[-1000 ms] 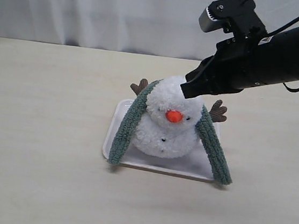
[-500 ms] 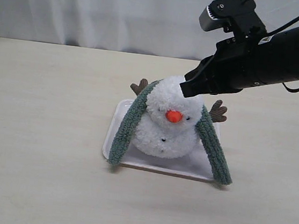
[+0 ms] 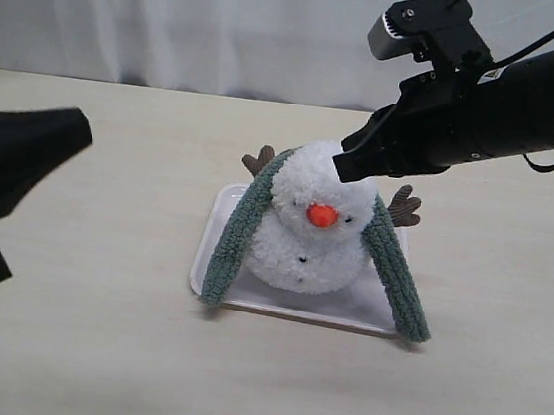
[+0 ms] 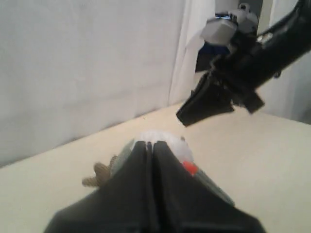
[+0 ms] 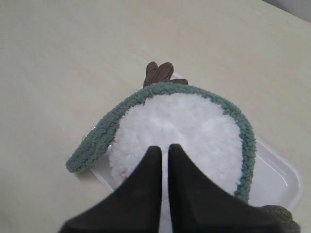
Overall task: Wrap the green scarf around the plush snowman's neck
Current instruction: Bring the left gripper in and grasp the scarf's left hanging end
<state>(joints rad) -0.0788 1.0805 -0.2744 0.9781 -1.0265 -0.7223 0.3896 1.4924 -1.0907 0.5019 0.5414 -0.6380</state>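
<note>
The plush snowman (image 3: 312, 234) sits upright on a flat white tray (image 3: 276, 306), orange nose toward the camera. The green scarf (image 3: 235, 235) runs behind the head, and its two ends hang down on either side onto the tray's front edge. My right gripper (image 3: 343, 165) hovers just above the right top of the head, jaws shut on nothing. In the right wrist view, the gripper (image 5: 164, 147) sits over the white head (image 5: 189, 124), with the scarf (image 5: 167, 88) arching behind it. My left gripper (image 3: 77, 131), shut and empty, is far left of the snowman (image 4: 171, 141).
A brown antler-like arm (image 3: 258, 159) sticks out behind the scarf on the left and another (image 3: 404, 206) on the right. Bare pale tabletop (image 3: 91, 347) surrounds the tray. A white curtain (image 3: 179, 16) hangs along the back.
My left arm has come into the exterior view from the left edge. The right gripper has stayed above the head. Snowman and scarf have not moved.
</note>
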